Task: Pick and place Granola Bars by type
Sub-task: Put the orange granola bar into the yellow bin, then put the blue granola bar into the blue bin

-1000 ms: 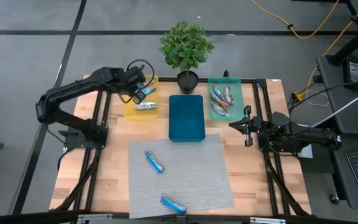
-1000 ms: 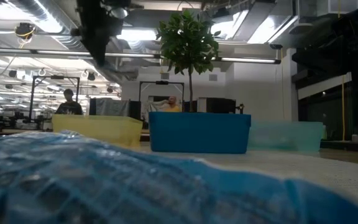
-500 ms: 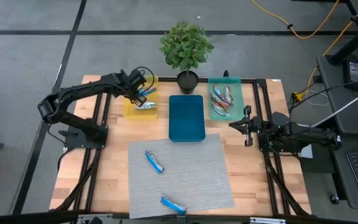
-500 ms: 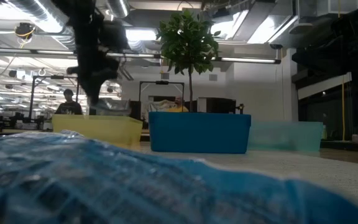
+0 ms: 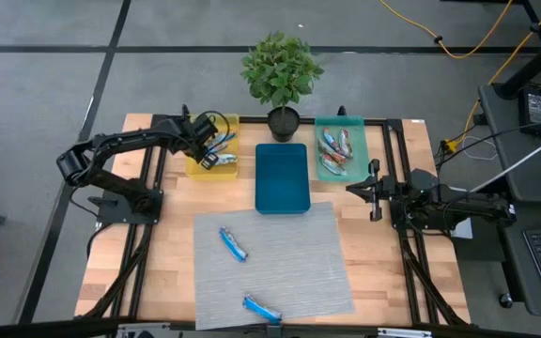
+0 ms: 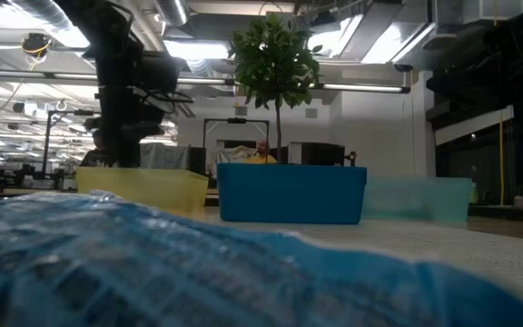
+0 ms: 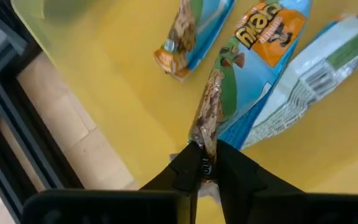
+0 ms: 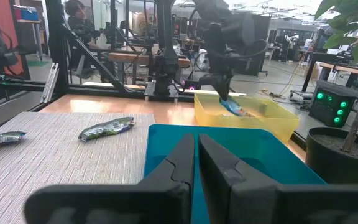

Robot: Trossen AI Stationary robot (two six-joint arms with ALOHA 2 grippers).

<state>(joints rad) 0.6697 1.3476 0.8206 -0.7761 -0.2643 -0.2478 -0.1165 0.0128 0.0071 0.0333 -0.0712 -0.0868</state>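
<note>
The left gripper [image 5: 210, 153] is reaching down into the yellow rectangular plastic tray [image 5: 195, 169] at the back left of the wooden table [image 5: 172, 253], its jaws clenching the crimped end of a bright blue crinkled-wrapper granola bar [image 7: 241, 74] that is hanging above the tray floor beside two other bars [image 7: 191, 31] of similar blue and white wrapping. The right gripper [image 5: 350, 189] is waiting just right of the dark blue tray [image 5: 281, 178], jaws pressed together and holding nothing. Several red-orange multicoloured bars [image 5: 334, 150] are sitting in the teal tray [image 5: 356, 127] beside the potted green plant [image 5: 281, 70]. Two blue bars are lying apart on the grey woven mat [image 5: 299, 263], one near its left middle [image 5: 233, 243], one by its front edge [image 5: 261, 307].
</note>
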